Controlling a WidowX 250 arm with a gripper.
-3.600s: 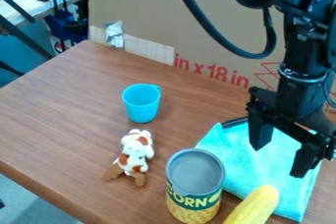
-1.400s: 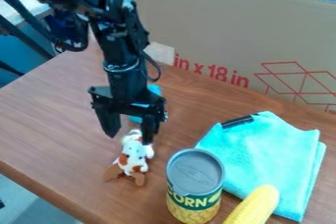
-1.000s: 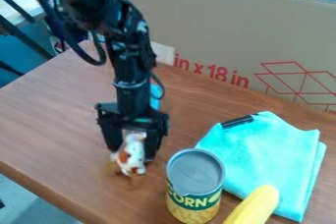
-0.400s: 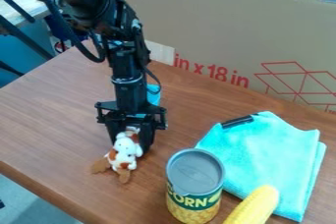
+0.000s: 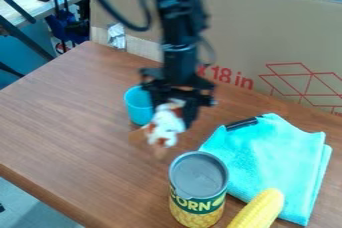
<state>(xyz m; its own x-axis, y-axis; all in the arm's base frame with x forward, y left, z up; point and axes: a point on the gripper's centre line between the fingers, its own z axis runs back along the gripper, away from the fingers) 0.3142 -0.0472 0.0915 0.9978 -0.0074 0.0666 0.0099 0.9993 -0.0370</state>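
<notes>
- Toy (image 5: 165,126) is hanging from the gripper (image 5: 173,115), its fingers clamping it.
- Cup (image 5: 138,106) is standing near them.
- Can (image 5: 198,184) is standing beside cloth (image 5: 277,154) and corn (image 5: 259,210).

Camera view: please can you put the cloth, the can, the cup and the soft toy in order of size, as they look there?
1. Blue cloth
2. Can

Not ranked: soft toy and cup. Both look smaller, but are too alike, and the cup is partly hidden.
</notes>
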